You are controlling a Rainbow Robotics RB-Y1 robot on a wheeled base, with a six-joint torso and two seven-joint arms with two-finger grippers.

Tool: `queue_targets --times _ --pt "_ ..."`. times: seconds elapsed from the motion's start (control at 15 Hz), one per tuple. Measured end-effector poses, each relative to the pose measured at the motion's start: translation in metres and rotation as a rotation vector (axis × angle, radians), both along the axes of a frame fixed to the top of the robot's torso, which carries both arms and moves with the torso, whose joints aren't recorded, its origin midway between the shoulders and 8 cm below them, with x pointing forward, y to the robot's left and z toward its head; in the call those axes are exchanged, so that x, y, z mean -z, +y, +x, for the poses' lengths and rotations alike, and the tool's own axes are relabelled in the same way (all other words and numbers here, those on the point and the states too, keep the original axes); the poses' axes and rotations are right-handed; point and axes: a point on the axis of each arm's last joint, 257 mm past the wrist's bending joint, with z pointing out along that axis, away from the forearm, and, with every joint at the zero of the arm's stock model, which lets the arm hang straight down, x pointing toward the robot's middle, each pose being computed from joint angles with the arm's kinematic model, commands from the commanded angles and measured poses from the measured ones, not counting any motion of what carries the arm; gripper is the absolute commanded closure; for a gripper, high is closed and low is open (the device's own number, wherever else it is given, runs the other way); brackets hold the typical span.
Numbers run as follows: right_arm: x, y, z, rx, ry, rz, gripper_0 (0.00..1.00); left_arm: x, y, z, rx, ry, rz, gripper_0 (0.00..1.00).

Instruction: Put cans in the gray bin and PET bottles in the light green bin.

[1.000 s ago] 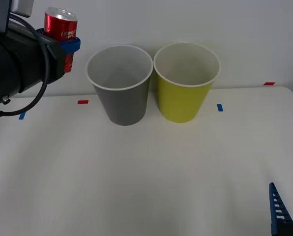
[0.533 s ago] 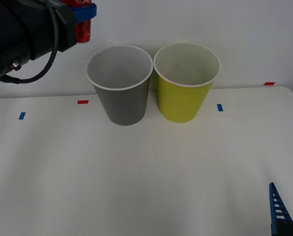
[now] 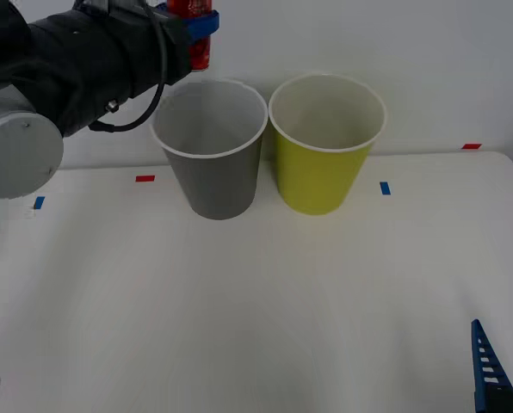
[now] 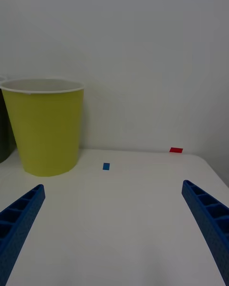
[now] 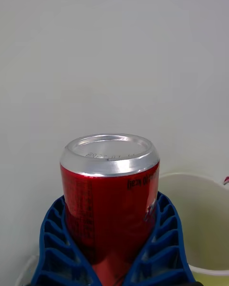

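Above the rim of the tall gray plastic bin (image 3: 210, 151), the left gripper (image 3: 194, 24) clamps the small red drink can (image 3: 196, 43) — centre it over the opening before releasing.

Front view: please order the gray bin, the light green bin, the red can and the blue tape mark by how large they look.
1. Gray bin and light green bin: alike, no ranking.
2. Red can, partly hidden in the left gripper and cut by the frame edge.
3. Blue tape mark.
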Motion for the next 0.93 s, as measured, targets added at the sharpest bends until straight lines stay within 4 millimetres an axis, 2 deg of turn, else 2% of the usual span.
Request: queue_targets --times 0.2,0.6,0.73,0.93 --pt "0.000 0.000 0.000 0.000 0.000 0.000 0.00 0.009 -0.013 0.017 0.007 -0.021 -0.011 1.00" --pt "0.000 0.000 0.000 0.000 0.000 0.000 0.00 0.035 -0.019 0.057 -0.024 -0.088 -0.013 1.00" --pt "0.000 0.000 0.000 0.000 0.000 0.000 0.00 0.043 -0.018 0.063 -0.037 -0.098 0.002 1.00" --pt "0.000 0.000 0.000 0.000 0.000 0.000 0.00 0.043 -0.018 0.063 -0.038 -0.100 0.004 1.00"
